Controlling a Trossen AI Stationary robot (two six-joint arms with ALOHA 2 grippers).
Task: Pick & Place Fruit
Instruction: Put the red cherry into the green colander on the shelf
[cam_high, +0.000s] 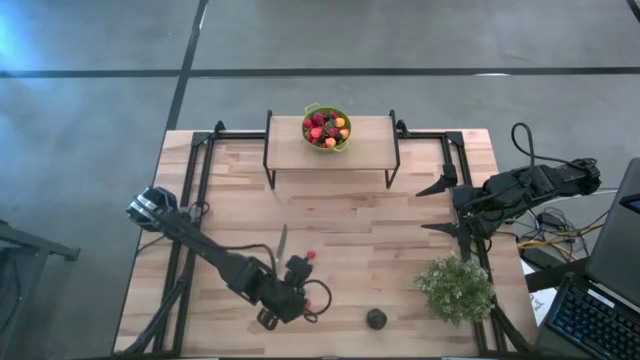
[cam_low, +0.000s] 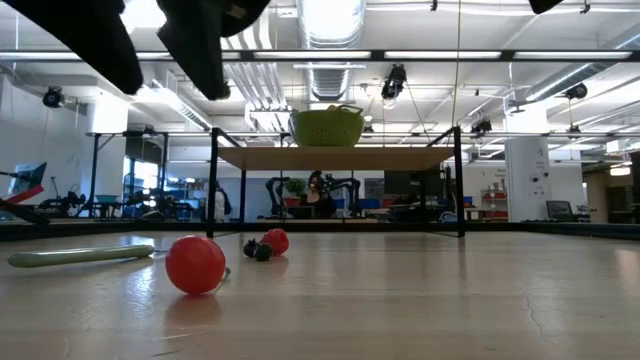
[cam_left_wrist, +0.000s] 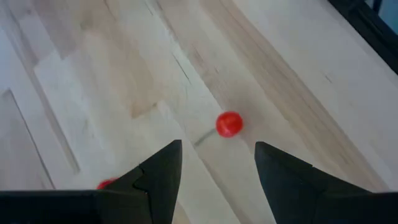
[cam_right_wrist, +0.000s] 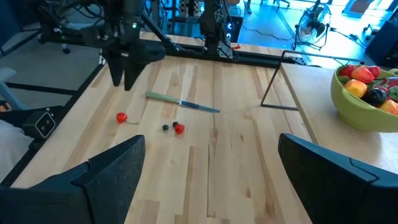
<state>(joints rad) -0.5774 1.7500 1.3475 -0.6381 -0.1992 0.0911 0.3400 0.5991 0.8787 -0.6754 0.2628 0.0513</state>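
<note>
Your left hand (cam_left_wrist: 217, 171) hovers open and empty above a small round red fruit (cam_left_wrist: 229, 124) near the wooden counter's (cam_high: 340, 215) front edge. Your right hand (cam_right_wrist: 208, 180) waits wide open at the right edge. Descend off-centre and I'd expect a fingertip to nudge the berry rolling away.

Most of the fruit (cam_high: 327, 129) is sitting heaped in a green bowl (cam_high: 311, 110) at the table's twelve o'clock edge: red, orange, yellow and dark pieces piled to the rim. A round red berry (cam_right_wrist: 122, 117) with a thin stem is lying loose on the wood toward seven o'clock. Another red berry (cam_right_wrist: 179, 129) is lying just beside a tiny dark one (cam_right_wrist: 165, 127). A bigger dark round fruit (cam_high: 376, 318) is resting alone near six o'clock.
</note>
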